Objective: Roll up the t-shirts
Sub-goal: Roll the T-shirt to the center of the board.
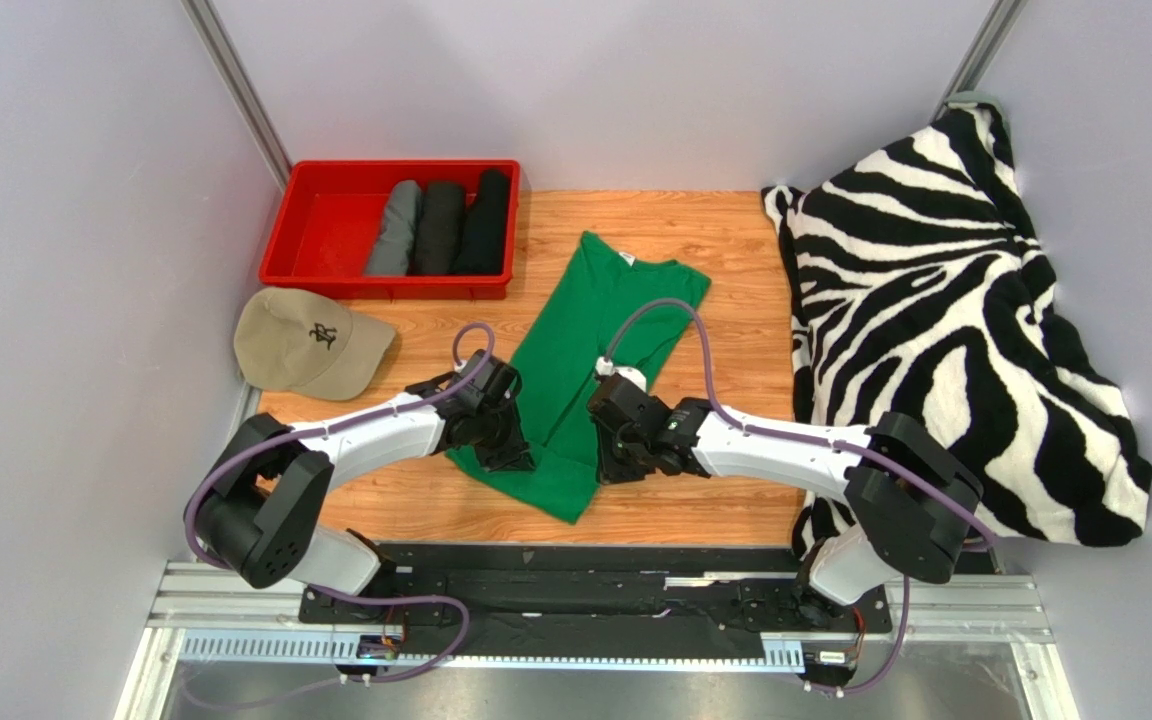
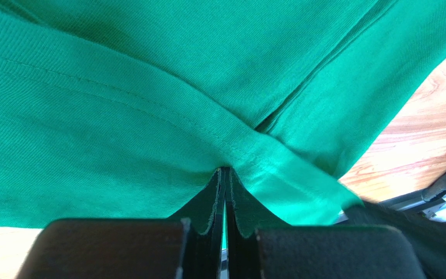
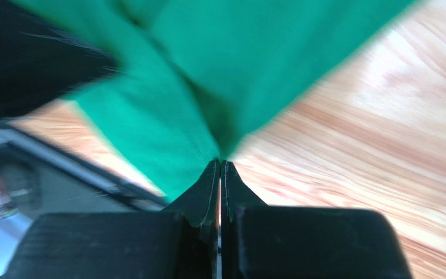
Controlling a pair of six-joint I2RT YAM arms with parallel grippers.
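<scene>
shirt: bright green short-sleeved cloth t-shirt (image 1: 597, 323), soft, light, limp, likely to sag | left gripper (image 2: 224, 174) pinching its hem | right gripper (image 3: 220, 164) clamped on its edge | best hold: the near hem corners

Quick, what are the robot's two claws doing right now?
Left gripper: closed, pinching the green t-shirt at its hem.
Right gripper: closed, pinching the green t-shirt's edge.

The green t-shirt (image 1: 575, 323) is plain, the worktop (image 1: 717, 225) brown wood-grain. The red tray (image 1: 330, 225) holds one grey t-shirt (image 1: 394, 228) and two black t-shirts (image 1: 441, 228). The blanket (image 1: 928, 300) is zebra-striped black-and-white, the cap (image 1: 304, 342) beige.
</scene>
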